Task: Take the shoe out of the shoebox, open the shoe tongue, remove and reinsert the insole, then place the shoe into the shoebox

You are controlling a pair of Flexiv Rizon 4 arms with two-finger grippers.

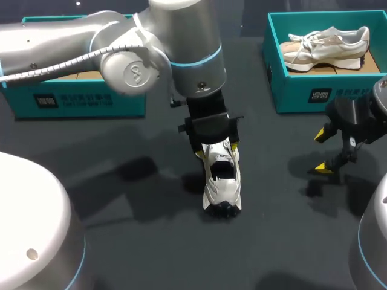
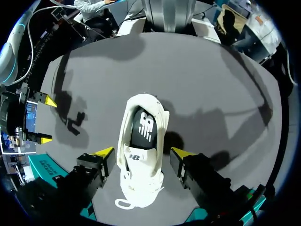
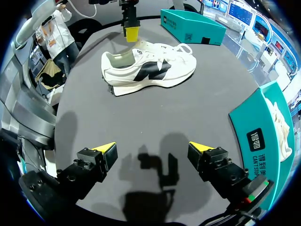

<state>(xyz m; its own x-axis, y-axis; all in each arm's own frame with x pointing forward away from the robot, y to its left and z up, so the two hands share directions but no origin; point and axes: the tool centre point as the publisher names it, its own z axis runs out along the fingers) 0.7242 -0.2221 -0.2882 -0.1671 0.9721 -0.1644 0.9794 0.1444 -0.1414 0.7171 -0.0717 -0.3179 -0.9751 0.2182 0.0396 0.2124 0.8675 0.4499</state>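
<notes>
A white sneaker (image 1: 222,181) stands upright on the dark table near the middle, its black insole (image 2: 143,129) showing through the opening. My left gripper (image 1: 216,151) hangs over its toe end. In the left wrist view the shoe (image 2: 141,160) lies between the open fingers of that gripper (image 2: 141,152), with a small gap on each side. My right gripper (image 1: 322,151) is open and empty over bare table at the right. Seen from the right wrist, its gripper (image 3: 153,147) is well short of the shoe (image 3: 150,68).
A teal shoebox (image 1: 78,99) stands at the back left, partly behind my left arm. A second teal shoebox (image 1: 314,90) at the back right holds another pale sneaker (image 1: 326,45); it is close beside my right gripper (image 3: 261,141).
</notes>
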